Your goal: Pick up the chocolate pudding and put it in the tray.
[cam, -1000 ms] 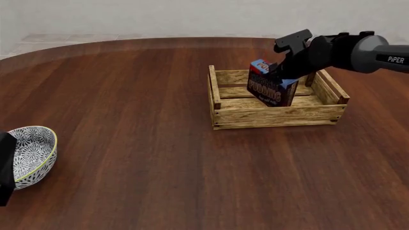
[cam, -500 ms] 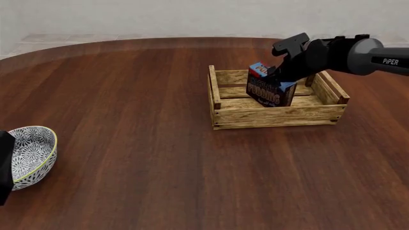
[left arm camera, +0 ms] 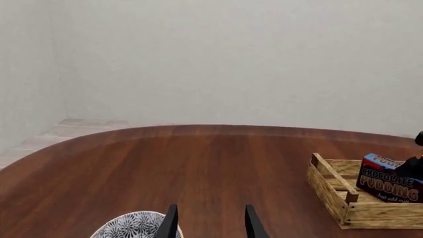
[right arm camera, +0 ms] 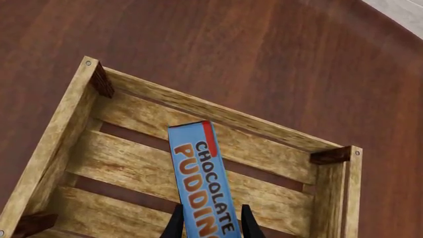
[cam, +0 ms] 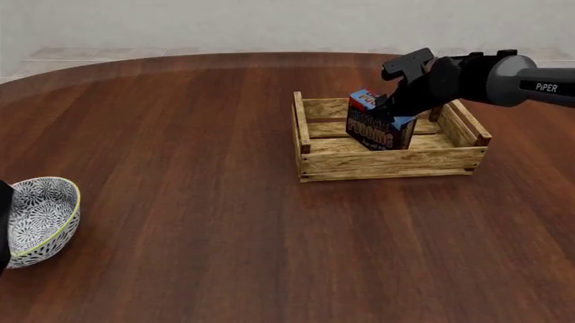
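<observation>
The chocolate pudding (cam: pixel 376 125) is a small carton with a blue top and a dark brown front. It stands tilted inside the tray (cam: pixel 386 163), a light-wood slatted crate at the table's far right. My right gripper (cam: pixel 396 108) comes in from the right and is shut on the carton's upper end. In the right wrist view its fingers (right arm camera: pixel 176 224) press both sides of the chocolate pudding (right arm camera: pixel 200 181) over the tray's slats (right arm camera: pixel 198 106). My left gripper (left arm camera: pixel 210 226) is open and holds nothing. It hangs far off at the near left, and its wrist view shows the pudding (left arm camera: pixel 387 181) in the tray (left arm camera: pixel 330 186).
A white-and-black patterned bowl (cam: pixel 40 217) sits at the table's near left edge, right beside my left arm (cam: pixel 4 229). The left wrist view shows the bowl (left arm camera: pixel 135 226) just below the open fingers. Brown wooden tabletop stretches between bowl and tray.
The right gripper has lowered the pudding a little deeper into the tray. The left arm has drawn back slightly toward the left edge of the front view.
</observation>
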